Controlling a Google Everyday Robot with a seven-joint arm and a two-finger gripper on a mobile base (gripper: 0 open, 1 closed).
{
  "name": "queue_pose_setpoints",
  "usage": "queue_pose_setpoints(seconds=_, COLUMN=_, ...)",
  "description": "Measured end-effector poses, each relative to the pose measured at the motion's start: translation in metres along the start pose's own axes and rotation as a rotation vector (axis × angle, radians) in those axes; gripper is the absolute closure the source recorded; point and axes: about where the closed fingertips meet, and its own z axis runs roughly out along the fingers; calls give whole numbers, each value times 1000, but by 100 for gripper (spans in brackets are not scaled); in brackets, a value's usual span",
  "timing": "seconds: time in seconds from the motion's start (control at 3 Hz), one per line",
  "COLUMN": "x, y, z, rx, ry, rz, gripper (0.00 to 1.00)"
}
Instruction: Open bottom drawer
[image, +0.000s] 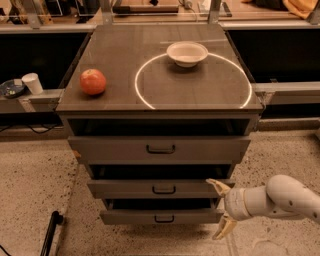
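The bottom drawer (161, 216) is the narrowest grey front, low on the cabinet, with a small black loop handle (164, 219) at its centre. It stands slightly out, with a dark gap above it. My gripper (220, 209) is at the lower right, on a white arm, just off the drawer's right end. Its two cream fingers (218, 186) are spread apart, one up near the middle drawer's right corner and one low by the floor. It holds nothing and is well right of the handle.
The middle drawer (159, 188) and the top drawer (159, 148) sit above. On the cabinet top are a red apple (93, 81) and a white bowl (187, 53) on a white ring. A black rod (50, 233) lies on the floor at the left.
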Motion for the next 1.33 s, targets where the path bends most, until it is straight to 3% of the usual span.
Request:
queue_pose_setpoints(seconds=0.33, x=13, y=17, z=43, rx=-85, ry=-5, rz=-26, gripper=0)
queue_pose_setpoints(seconds=0.67, x=28, y=30, z=66, rx=-141, ry=13, rz=-13, gripper=0)
queue_pose_setpoints(seconds=1.33, x=53, y=51, z=96, rx=-176, ry=-40, rz=50, gripper=0)
